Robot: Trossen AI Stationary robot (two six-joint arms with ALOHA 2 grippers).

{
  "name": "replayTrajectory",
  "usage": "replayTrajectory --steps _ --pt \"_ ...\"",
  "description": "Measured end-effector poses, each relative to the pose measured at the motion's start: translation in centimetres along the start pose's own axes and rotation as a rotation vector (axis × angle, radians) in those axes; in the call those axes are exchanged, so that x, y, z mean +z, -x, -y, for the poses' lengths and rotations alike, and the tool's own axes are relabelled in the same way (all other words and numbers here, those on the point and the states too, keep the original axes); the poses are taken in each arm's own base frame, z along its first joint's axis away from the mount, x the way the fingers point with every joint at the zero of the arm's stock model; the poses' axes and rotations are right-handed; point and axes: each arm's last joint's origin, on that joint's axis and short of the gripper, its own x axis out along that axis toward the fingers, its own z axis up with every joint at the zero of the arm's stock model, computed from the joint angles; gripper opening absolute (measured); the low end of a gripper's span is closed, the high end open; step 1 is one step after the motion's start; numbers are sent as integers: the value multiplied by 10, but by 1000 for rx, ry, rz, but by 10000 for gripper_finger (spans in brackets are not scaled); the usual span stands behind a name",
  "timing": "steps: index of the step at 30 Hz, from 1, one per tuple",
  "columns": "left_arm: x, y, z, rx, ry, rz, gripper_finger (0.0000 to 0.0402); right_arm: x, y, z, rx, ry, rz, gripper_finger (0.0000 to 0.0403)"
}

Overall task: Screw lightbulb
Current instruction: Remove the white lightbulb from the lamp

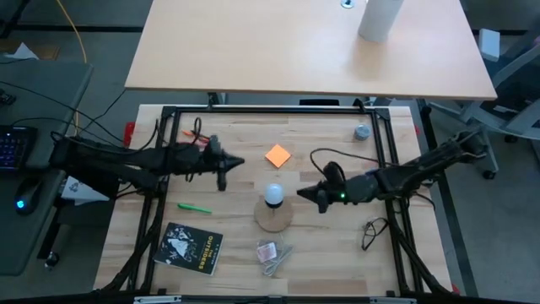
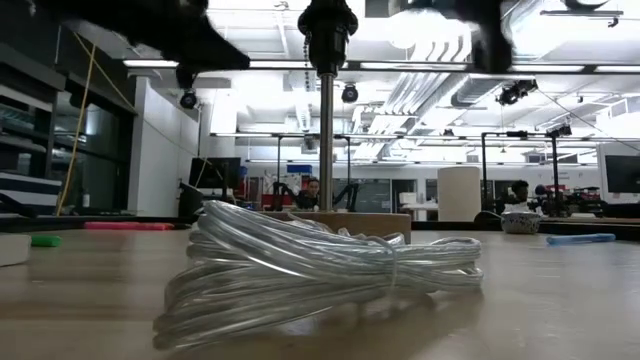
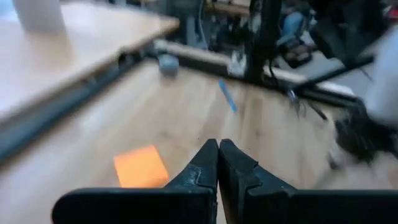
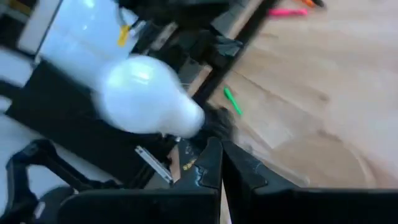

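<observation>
Right gripper (image 1: 301,194), fingers together and empty, sits just beside the lightbulb (image 1: 272,195) standing in its wooden base (image 1: 274,215), seemingly already screwed in.

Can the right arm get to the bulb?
Probably yes. The right gripper, shut, points at the bulb on the wooden disc from close by, with only bare table between them.
</observation>
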Motion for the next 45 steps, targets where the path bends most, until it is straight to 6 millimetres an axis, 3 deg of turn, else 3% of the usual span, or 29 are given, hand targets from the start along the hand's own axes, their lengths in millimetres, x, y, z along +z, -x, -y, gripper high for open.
replayTrajectory --steps 2,6,10,12,26,36,45 --pt "18 -12 -3 -3 -45 36 0 9 -5 -15 -13 101 -15 0" --pt "33 -39 -8 -85 -105 -27 0 16 -24 -44 -49 319 -149 0" --pt "44 -52 -10 -137 -105 -60 0 11 -33 -65 -99 432 -264 0" --pt "38 -54 -11 -144 -121 -103 0 8 -37 -76 -70 440 -240 0" --pt "36 -75 18 -292 -135 -43 0 -17 -60 -75 -47 417 -159 0" --pt "37 -84 26 -316 -137 9 0 -19 -77 -76 -15 396 -77 0" --pt "35 -96 35 -418 -114 43 0 -19 -75 -77 -57 408 -19 0"
